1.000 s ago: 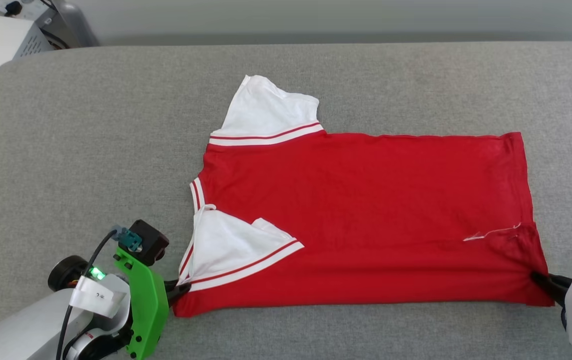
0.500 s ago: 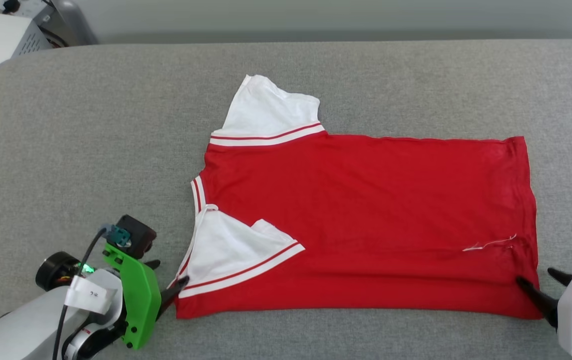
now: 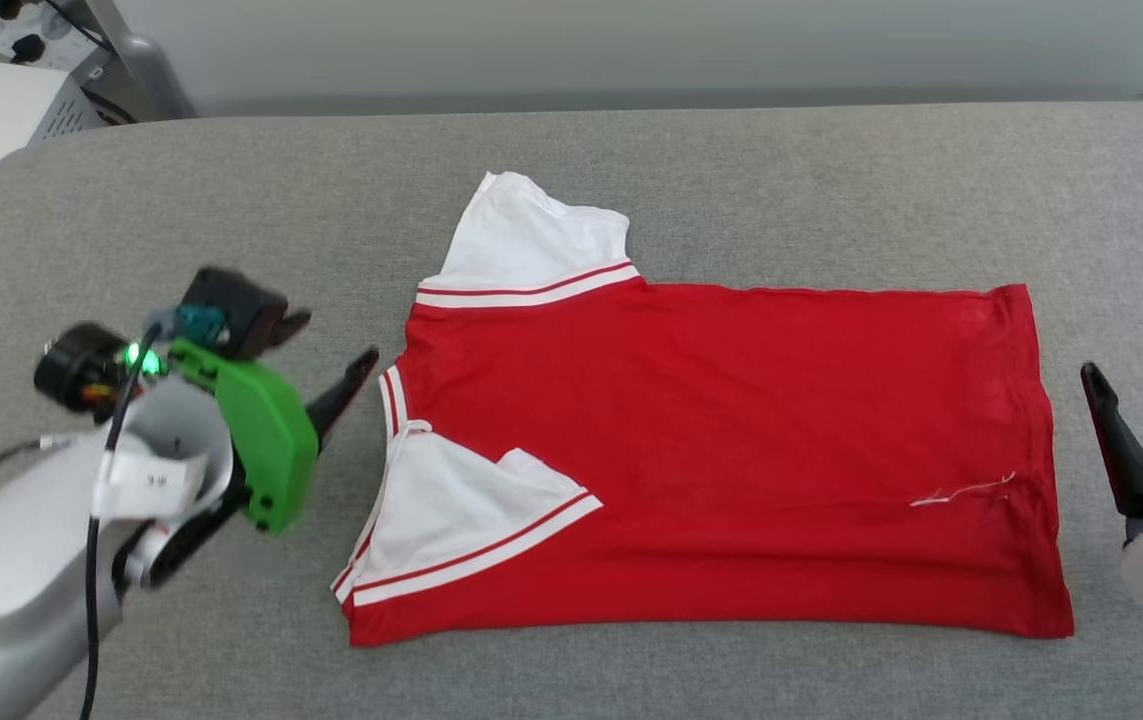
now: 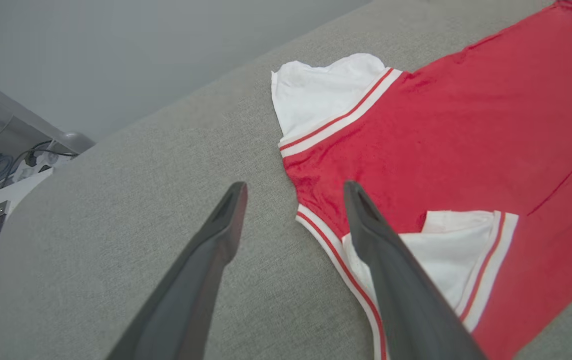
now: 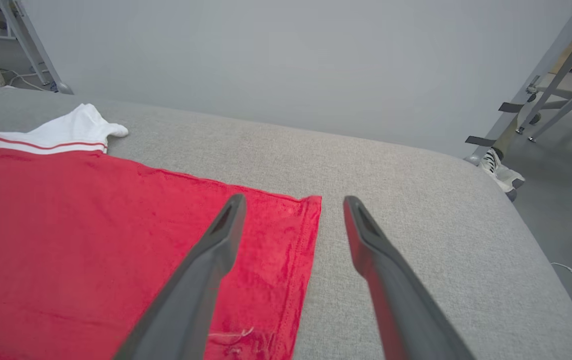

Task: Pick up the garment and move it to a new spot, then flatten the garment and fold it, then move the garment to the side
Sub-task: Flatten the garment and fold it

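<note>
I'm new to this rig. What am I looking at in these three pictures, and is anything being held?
It is a two-armed wheeled robot. The overhead picture comes from a camera on its head, looking down at a grey padded surface. The other two come from cameras on its wrists, each looking along that arm's two dark fingers. On the surface lies a red jersey with white sleeves, flat, its near sleeve folded onto the body. The left end effector is by the collar end, the right end effector by the hem end. Both are open and hold nothing.

Grey tbl (image 3: 181, 200); sneaker (image 5: 503, 172) on floor (image 5: 561, 210)
</note>
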